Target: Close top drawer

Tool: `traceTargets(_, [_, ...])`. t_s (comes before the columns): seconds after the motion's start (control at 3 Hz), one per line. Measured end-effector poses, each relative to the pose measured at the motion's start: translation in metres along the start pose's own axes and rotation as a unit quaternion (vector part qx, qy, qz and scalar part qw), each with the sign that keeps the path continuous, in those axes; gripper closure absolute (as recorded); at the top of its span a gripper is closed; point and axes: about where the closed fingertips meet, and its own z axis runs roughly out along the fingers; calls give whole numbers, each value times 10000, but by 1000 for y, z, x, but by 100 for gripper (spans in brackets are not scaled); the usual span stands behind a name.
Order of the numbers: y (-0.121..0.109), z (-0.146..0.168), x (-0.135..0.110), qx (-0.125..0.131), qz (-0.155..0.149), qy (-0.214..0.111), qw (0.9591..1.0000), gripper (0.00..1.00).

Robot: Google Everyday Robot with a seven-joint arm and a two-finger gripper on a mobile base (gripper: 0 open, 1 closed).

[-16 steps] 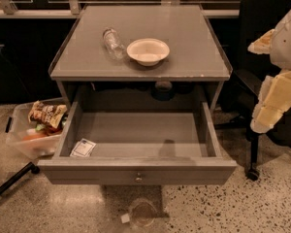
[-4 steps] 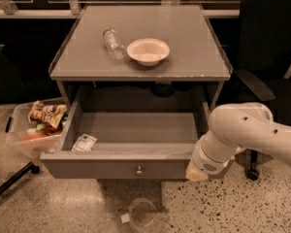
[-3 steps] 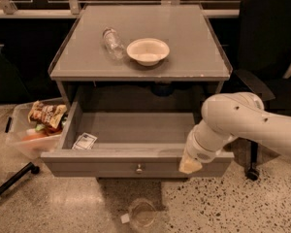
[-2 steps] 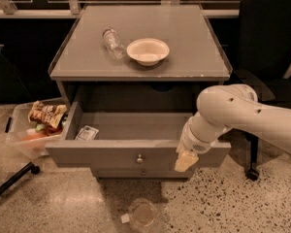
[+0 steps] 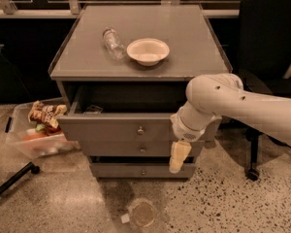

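The top drawer is a wide grey drawer with a small round knob at its centre. It stands partly out of the grey cabinet, with a wide dark gap behind its front panel. A small white packet shows inside at the left. My gripper hangs pointing down at the right end of the drawer front, against it. The white arm reaches in from the right.
A white bowl and a lying clear bottle are on the cabinet top. Two lower drawer fronts show, the bottom one slightly open. A clear bin of snacks stands left on the floor. A black chair is right. A clear cup lies on the floor.
The arm has swung in from the right to the drawer front and pushed it inward. The drawer has gone from fully open to partly open.
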Motion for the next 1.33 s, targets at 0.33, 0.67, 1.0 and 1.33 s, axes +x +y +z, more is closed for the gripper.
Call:
traceTargets(0.33, [14,-30,33,-138,431,73,9989,0])
traceTargets(0.67, [14,-30,33,-138,432,72,9989,0])
traceTargets(1.0, [16,-19,35,-241,515,-39,9984,0])
traceTargets(1.33, [3,2,33,-316,575,-134,9978,18])
